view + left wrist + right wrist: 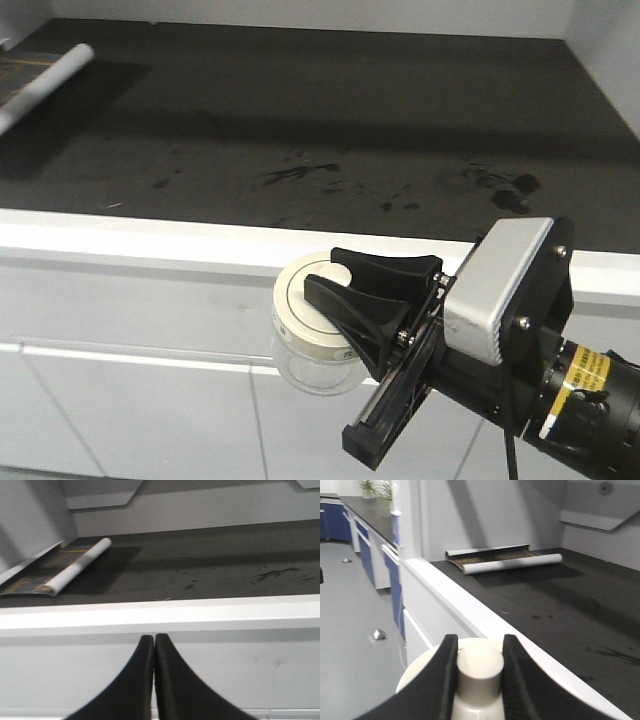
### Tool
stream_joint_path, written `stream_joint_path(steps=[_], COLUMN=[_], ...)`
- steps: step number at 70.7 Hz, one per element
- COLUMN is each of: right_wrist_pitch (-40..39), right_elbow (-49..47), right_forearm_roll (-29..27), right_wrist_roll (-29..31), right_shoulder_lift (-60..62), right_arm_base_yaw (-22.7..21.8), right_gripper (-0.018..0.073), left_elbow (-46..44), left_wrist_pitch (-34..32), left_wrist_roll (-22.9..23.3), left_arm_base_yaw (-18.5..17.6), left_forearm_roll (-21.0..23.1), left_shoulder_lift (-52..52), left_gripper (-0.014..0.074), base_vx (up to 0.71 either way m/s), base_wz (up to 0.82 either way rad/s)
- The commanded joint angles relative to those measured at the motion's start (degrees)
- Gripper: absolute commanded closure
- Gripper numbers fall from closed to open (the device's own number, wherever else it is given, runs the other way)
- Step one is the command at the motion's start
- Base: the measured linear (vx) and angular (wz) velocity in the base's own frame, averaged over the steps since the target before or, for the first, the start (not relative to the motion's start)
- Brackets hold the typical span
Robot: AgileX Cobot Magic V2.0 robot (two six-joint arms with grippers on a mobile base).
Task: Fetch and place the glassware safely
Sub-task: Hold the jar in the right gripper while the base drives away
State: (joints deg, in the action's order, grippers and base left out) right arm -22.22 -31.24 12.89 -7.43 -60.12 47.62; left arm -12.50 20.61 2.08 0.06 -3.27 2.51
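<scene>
The glassware is a small clear glass jar (312,368) with a round cream-white lid (292,300). It hangs in the air in front of the white counter edge (150,238), below the level of the black top. My right gripper (322,270) is shut on the lid's central knob (479,672), one finger on each side, as the right wrist view shows (479,641). I cannot make out a spoon inside. My left gripper (153,639) is shut and empty, facing the white counter front below the edge.
The black countertop (320,130) is wide, with dark smudges (505,185) at the right. A rolled white mat (45,85) lies at its far left corner, also in the left wrist view (77,567). White cabinet fronts (130,400) stand below. Blue cabinets (365,540) line the floor.
</scene>
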Motion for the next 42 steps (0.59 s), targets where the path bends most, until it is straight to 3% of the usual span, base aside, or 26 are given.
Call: stream_joint_path(steps=[1, 42], right_wrist_pitch=[-6.0, -6.0], right_elbow=[-1.8, -1.8], right_forearm_roll=[-0.1, -0.1], right_wrist_roll=[0.3, 0.3], right_shoulder_lift=[1.2, 1.2], right_arm_base_yaw=[0.1, 0.1], right_gripper=[0.0563, 0.0563], left_elbow=[-1.4, -1.4], left_wrist_pitch=[-3.9, -3.9], left_wrist_roll=[0.5, 0.5], left_arm_base_yaw=[-0.3, -0.3], left_forearm_roll=[0.3, 0.3], left_shoulder_lift=[0.7, 0.7], left_gripper=[0.0603, 0.0603], base_vx=[-0.04, -0.07], base_wz=[0.40, 0.64])
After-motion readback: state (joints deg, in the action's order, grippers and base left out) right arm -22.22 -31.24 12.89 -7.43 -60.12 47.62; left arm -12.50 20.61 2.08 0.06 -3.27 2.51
